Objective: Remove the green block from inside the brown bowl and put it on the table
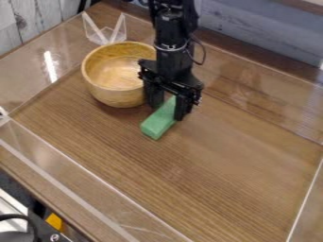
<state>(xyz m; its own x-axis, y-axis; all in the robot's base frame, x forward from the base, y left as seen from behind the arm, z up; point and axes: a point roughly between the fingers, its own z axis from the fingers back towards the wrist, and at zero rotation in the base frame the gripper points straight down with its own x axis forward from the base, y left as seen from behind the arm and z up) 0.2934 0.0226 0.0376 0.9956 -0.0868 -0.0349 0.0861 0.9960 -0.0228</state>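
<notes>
So your table (214,180), the big glossy wood-grain one with clear plastic walls, took up most of the shot. The brown bowl (117,74) sat toward the back left with nothing in it that I could see. Your gripper (171,109) pointed straight down just right of the bowl, and I couldn't tell if the jaws were spread or pinching. The green block (159,123) was on the tabletop outside the bowl, near its rim, its long axis running diagonally from front-left up toward back-right, far end tucked between the fingers.
</notes>
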